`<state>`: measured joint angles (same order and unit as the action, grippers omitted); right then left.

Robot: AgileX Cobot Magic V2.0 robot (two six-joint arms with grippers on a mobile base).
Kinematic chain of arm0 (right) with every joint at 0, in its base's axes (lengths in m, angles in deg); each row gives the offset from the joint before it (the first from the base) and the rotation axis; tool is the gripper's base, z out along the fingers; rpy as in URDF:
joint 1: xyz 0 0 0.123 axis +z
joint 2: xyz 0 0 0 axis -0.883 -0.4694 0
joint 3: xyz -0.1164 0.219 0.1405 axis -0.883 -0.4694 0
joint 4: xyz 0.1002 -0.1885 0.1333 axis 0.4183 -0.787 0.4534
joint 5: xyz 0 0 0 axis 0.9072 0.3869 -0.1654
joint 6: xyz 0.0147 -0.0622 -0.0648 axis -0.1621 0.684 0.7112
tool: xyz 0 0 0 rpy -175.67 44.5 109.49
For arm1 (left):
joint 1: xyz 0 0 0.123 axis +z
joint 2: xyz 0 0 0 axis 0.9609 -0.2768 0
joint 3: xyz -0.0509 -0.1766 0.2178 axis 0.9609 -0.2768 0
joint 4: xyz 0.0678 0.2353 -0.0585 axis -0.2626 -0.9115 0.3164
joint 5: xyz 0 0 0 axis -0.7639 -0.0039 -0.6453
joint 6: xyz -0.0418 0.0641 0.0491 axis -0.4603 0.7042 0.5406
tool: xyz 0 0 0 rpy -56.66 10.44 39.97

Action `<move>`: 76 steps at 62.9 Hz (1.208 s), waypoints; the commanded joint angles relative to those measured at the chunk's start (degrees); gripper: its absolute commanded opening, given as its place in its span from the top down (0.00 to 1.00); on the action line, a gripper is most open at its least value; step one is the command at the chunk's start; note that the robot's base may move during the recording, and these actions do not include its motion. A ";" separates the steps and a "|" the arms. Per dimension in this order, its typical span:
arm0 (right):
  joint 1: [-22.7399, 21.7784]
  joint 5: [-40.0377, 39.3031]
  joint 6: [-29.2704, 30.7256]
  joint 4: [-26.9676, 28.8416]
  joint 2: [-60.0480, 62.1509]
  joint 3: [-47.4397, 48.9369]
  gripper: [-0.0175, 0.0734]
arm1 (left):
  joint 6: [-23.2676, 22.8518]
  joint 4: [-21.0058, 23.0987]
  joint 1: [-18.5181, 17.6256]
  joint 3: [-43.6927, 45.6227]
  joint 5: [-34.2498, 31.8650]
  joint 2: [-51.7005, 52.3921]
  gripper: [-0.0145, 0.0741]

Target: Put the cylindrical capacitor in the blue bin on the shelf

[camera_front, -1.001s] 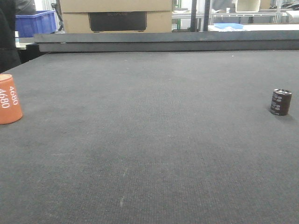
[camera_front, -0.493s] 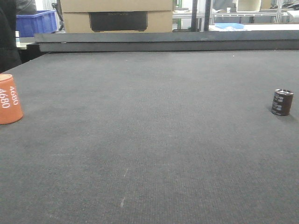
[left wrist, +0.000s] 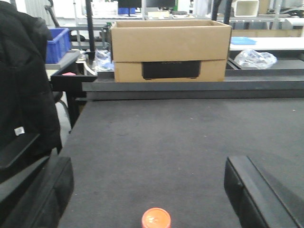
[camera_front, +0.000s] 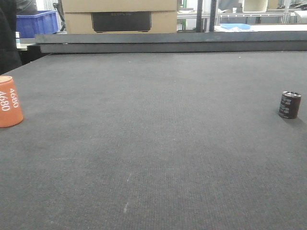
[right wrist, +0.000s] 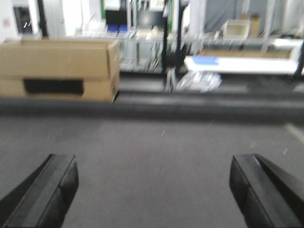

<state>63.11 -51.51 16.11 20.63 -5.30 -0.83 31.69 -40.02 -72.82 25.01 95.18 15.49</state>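
On the far right of the dark grey mat point(camera_front: 153, 143), you have the cylindrical capacitor point(camera_front: 289, 105) standing upright on its own. It is a squat brown-black drum with pale printing round its side and a silvery rim at the top. The mat has a fine woven grain, flecked with a few pale scuffs. Well apart from the capacitor, at the left edge, sits an orange cylinder point(camera_front: 9, 101), matte, with "4680" printed twice in white.

Your left gripper point(left wrist: 149, 190) has its jaws spread wide. The black, blocky fingers point(left wrist: 52, 190) frame the mat, and the orange cylinder's round top shows low between them, touching neither. Your right gripper point(right wrist: 154, 185) is just as wide apart over bare mat, though that view is blurred.

Beyond the mat's raised back edge stands a plain cardboard box point(left wrist: 170, 50) – open-topped, with a dark rectangular cut-out in its front. You cannot see what it holds. A blue plastic crate point(camera_front: 36, 23) sits further back on the left, its contents hidden too
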 commanded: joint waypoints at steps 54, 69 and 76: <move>5.97 -64.18 0.12 -2.15 -45.84 -27.58 0.20 | -0.33 0.94 -0.37 0.49 -0.50 -0.25 0.22; 5.97 -78.03 0.12 -3.88 -59.00 -27.49 0.20 | -0.33 0.94 -0.37 0.49 -0.50 -0.25 0.22; 5.97 -81.41 -0.41 -4.01 -64.20 -26.28 0.20 | -0.33 0.94 -0.37 0.49 -0.50 -0.25 0.22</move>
<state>69.00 -128.59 16.11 17.12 -66.47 -28.03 31.69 -39.64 -72.93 25.14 95.38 15.46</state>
